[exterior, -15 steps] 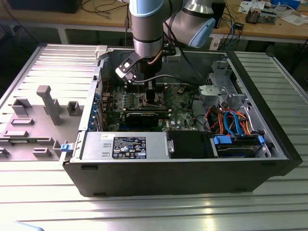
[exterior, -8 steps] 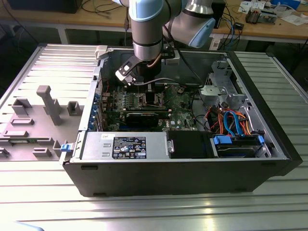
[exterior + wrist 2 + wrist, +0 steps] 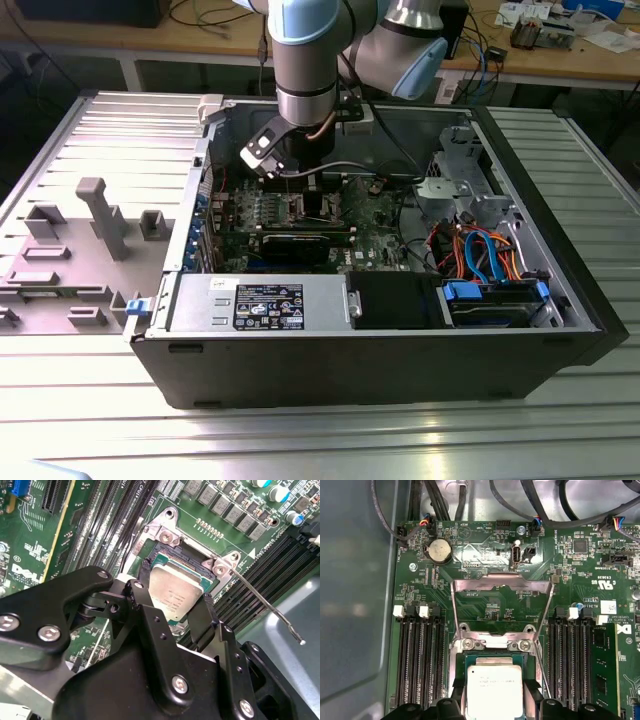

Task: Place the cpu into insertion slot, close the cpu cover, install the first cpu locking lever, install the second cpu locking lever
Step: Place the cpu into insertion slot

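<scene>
gripping flat square dull-silver cpu (image 3: 175, 592) between black jaws, over dark-rimmed insertion slot (image 3: 177, 562), thin silvery cpu cover (image 3: 502, 581) open

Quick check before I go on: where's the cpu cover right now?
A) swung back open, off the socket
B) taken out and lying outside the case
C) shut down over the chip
A: in the first wrist view the cover lies swung back from the socket, green board shows through its window, and the chip has its silver top bare.
</scene>
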